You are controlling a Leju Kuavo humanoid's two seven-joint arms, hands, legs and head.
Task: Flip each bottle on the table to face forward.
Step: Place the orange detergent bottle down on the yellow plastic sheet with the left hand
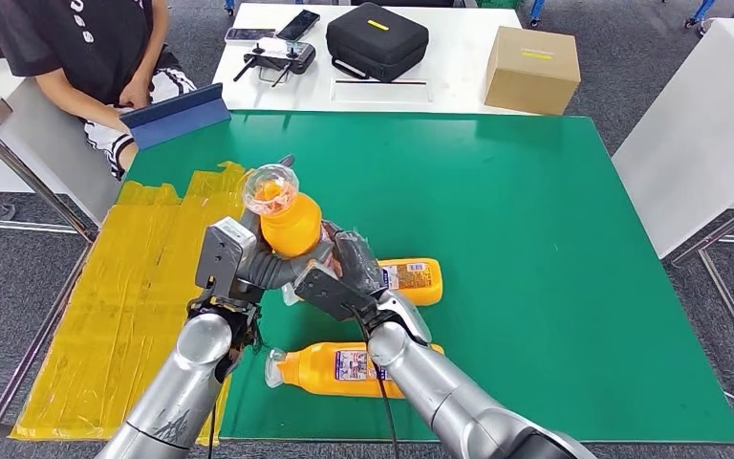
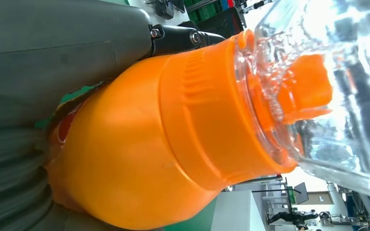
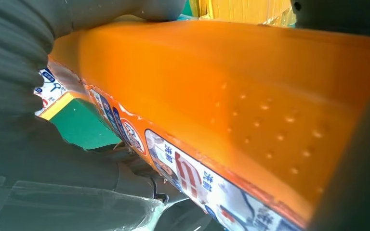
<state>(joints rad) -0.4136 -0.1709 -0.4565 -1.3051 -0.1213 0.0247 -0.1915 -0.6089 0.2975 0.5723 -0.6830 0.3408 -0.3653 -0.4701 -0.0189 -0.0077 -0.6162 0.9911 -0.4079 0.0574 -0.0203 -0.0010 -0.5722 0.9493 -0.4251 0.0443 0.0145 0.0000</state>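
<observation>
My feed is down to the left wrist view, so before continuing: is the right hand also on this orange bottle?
Observer: Yes, the right hand grips the orange plastic bottle with a clear cap alongside the left hand.
Operator: Other bottles?
Observer: A second orange bottle lies on the green mat beyond the right hand; a third orange bottle lies nearer the robot.
Operator: Any label on the held one?
Observer: A printed label runs along its side in the right wrist view.

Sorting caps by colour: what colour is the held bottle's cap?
Clear over orange cap; left wrist view shows it best.
</observation>
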